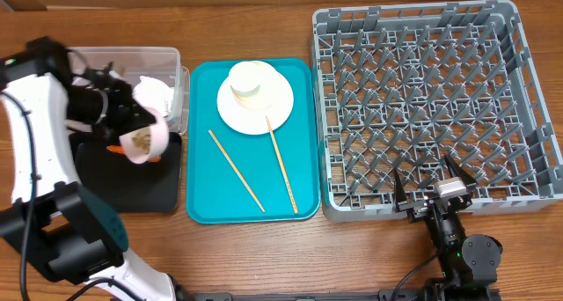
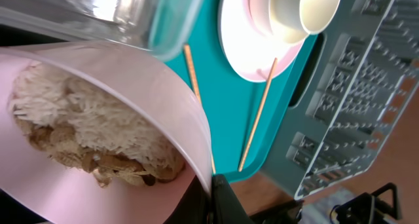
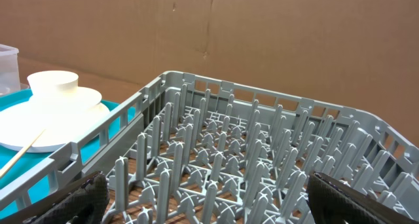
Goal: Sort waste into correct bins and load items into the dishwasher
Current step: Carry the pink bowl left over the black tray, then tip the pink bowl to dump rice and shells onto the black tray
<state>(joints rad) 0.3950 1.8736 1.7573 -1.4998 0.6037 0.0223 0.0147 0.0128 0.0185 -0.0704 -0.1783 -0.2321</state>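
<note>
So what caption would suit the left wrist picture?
Left claw holds a tilted bowl of rice and scraps; chopsticks lie on the teal tray.

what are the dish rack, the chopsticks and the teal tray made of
Dish rack: grey moulded plastic, matte, by its uniform pegs and grid.
Chopsticks: probably wood or bamboo, pale tan and dull.
Teal tray: likely smooth plastic, even colour, rounded rim.
</note>
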